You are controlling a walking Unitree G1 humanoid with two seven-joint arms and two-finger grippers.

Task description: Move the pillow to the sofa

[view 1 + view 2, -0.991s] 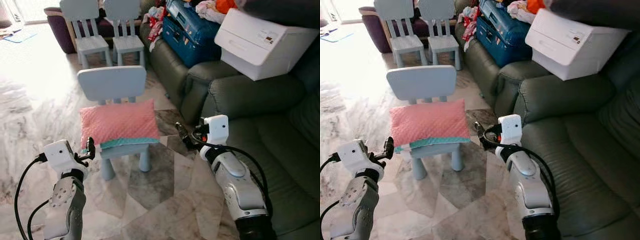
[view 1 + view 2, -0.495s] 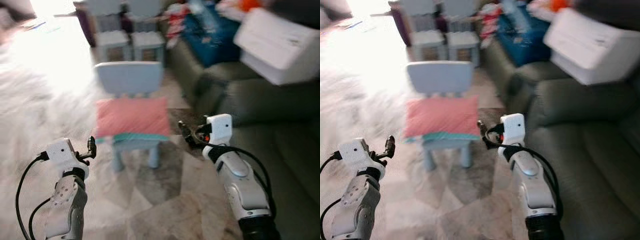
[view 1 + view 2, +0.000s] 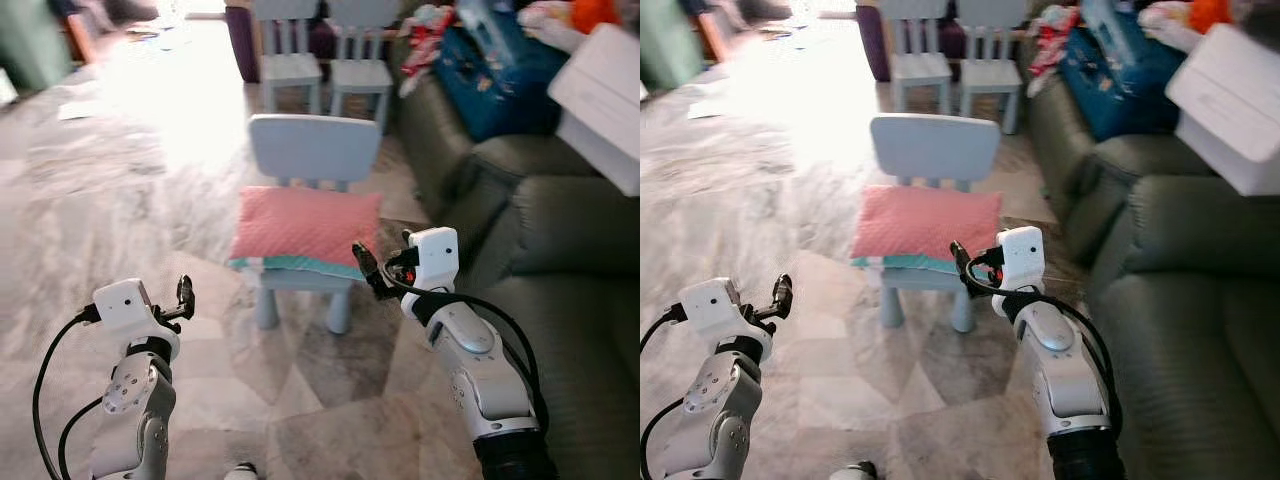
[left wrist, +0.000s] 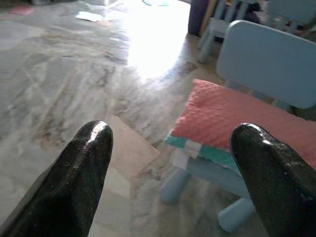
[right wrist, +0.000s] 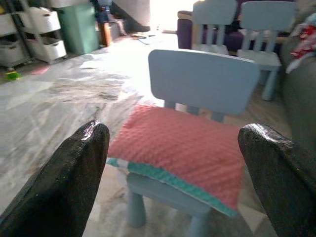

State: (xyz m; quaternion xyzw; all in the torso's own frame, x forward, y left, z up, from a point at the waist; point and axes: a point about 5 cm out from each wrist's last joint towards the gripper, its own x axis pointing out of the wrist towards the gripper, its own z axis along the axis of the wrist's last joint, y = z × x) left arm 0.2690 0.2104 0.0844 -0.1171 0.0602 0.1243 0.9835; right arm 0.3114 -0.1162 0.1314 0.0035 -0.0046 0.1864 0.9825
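Pillow point(image 3: 305, 228) ahead on small chair point(image 3: 313, 160), right tool point(image 3: 368, 270) nearer.

Lies flat on the chair seat, long axis across the view, just beyond the right tool and further from the left tool point(image 3: 183, 297). Both tools spread wide, holding nothing. Sofa point(image 3: 565, 260) off to the right.
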